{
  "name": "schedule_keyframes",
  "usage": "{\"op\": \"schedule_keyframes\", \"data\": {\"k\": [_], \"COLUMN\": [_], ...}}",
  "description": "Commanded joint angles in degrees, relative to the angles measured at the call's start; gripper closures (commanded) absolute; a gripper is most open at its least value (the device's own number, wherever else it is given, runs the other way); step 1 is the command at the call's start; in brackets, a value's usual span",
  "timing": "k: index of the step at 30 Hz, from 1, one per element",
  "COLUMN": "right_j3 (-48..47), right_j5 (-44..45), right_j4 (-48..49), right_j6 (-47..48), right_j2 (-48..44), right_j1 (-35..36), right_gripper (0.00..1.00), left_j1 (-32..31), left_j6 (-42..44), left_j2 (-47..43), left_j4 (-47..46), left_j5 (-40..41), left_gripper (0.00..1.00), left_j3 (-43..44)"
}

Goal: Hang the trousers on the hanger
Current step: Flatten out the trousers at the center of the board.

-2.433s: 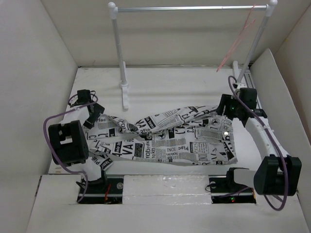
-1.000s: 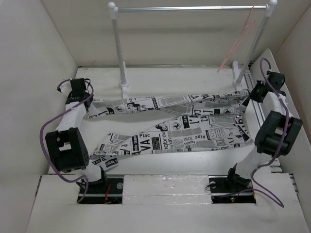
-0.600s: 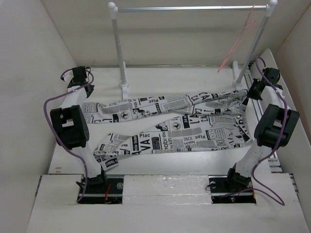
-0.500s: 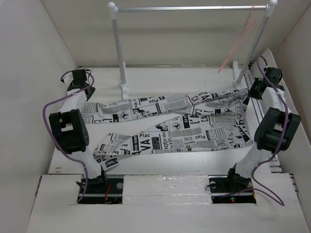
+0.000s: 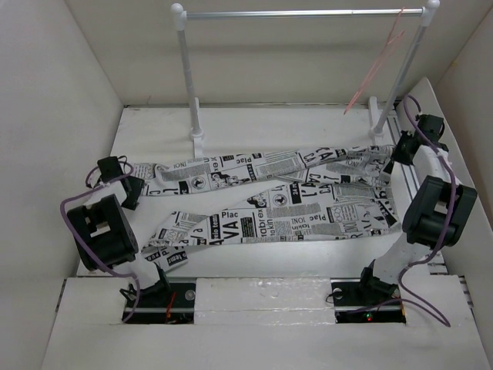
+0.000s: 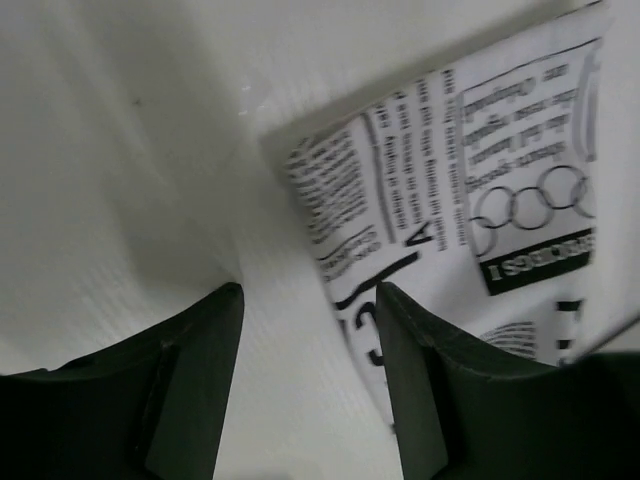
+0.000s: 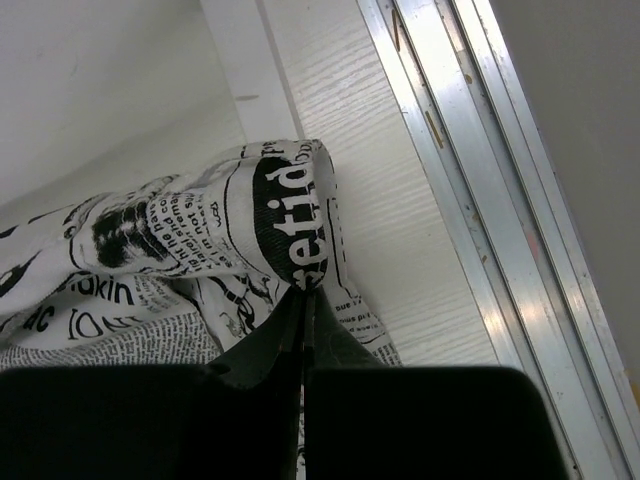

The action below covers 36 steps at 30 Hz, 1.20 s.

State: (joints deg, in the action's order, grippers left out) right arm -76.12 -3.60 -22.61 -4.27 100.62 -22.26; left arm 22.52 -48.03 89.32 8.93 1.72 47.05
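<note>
**Item 1. Rack** [image 5: 300, 13]: two white posts with a silver crossbar, standing at the far side of the white table [image 5: 254, 131]. It is the reference for all places below.

**Item 2. Hanger** [image 5: 377, 65]: thin, pale pink-red rods. It is hooked on the rack's crossbar at the right end, just beside the right post, and hangs tilted. It carries nothing.

**Item 3. Trousers** [image 5: 269, 196]: white cloth printed with black newspaper text. They lie spread flat on the table in front of the rack. One leg runs close to the rack's feet, from beyond the left post across to the foot of the right post. The other leg lies nearer the arm bases.

**Item 4. Left gripper** [image 5: 132, 194]: in front of the rack and to the left of its left post, low over the table. The jaws stand partly apart, with the edge of the trouser end between the fingers [image 6: 190, 380]. It holds nothing. The trouser end [image 6: 480, 190] lies just beside the right-hand finger.

**Item 5. Right gripper** [image 5: 394, 156]: beside the foot of the rack's right post. The jaws are closed tight, pinching a fold of the trousers [image 7: 200, 240] at the fingertips [image 7: 303, 330]. A metal rail [image 7: 460, 150] runs alongside.
</note>
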Motion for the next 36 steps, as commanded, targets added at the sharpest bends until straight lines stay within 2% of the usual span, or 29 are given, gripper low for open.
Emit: {"op": "schedule_keyframes", "data": {"k": [1,5,8,9,11,14,17,20,21,23,24,26,27,29,32,34,36], "right_j3": [1.67,3.87,4.92,5.19,5.63,5.72,6.50,7.56,7.74,7.91,7.83,7.39,7.39,6.69,3.71,1.24,-3.58], "right_j5": [-0.97,-2.03,-1.85,-1.85,-1.59,-0.54,-0.36,-0.27,-0.27,-0.36,-0.53,1.73,1.75,6.11,4.05,4.03,0.61], "right_j4": [2.83,3.10,2.92,2.92,2.58,1.52,0.82,0.29,0.11,-0.94,-1.81,-4.79,-5.59,-5.69,-4.98,-3.86,-3.31], "right_j6": [0.32,-0.03,-0.38,-0.56,-0.56,-0.21,-0.47,-0.82,-0.91,-0.83,-0.22,0.58,0.49,0.76,0.14,-0.38,0.22], "right_j2": [-4.90,-7.54,-8.42,-9.12,-9.91,-11.49,-15.70,-19.31,-20.45,-23.35,-24.15,-26.25,-27.05,-28.63,-25.05,-19.08,-11.64], "right_j1": [-0.15,-0.68,-0.68,-0.68,-0.68,-0.68,-1.29,-1.29,-1.90,-1.91,-2.43,-2.44,-2.44,-1.04,-1.20,-1.73,-2.34], "right_gripper": [1.00,1.00,1.00,1.00,1.00,1.00,1.00,1.00,1.00,1.00,1.00,1.00,1.00,1.00,1.00,1.00,1.00], "left_j1": [-0.38,-0.38,-0.38,-0.38,-0.38,-0.38,-0.38,-0.38,-0.38,-0.38,-0.38,-1.25,-1.25,-4.41,-4.42,-4.42,-3.89], "left_j6": [-1.36,-2.33,-0.59,0.04,2.40,6.00,6.90,4.80,4.27,2.77,2.68,4.25,4.26,6.80,9.52,10.93,11.73], "left_j2": [2.87,7.71,9.64,10.52,11.14,7.12,-6.29,-15.02,-21.49,-27.50,-30.92,-32.62,-33.24,-33.77,-30.02,-26.76,-17.11], "left_j4": [-4.00,-4.71,-6.81,-6.91,-4.63,-2.16,-0.77,1.17,1.61,4.42,10.87,18.80,20.06,21.30,18.24,11.22,8.66], "left_j5": [-3.03,-3.47,-3.56,-3.65,-3.04,-2.33,3.10,3.30,3.21,3.73,4.52,9.68,9.71,15.23,14.55,10.80,9.37], "left_gripper": [0.50,0.58,0.82,1.00,1.00,1.00,1.00,1.00,1.00,1.00,1.00,1.00,1.00,1.00,1.00,1.00,1.00], "left_j3": [1.64,4.01,6.30,6.91,9.81,10.79,7.81,6.05,5.52,5.68,7.25,15.76,15.79,19.39,19.57,18.00,20.95]}}
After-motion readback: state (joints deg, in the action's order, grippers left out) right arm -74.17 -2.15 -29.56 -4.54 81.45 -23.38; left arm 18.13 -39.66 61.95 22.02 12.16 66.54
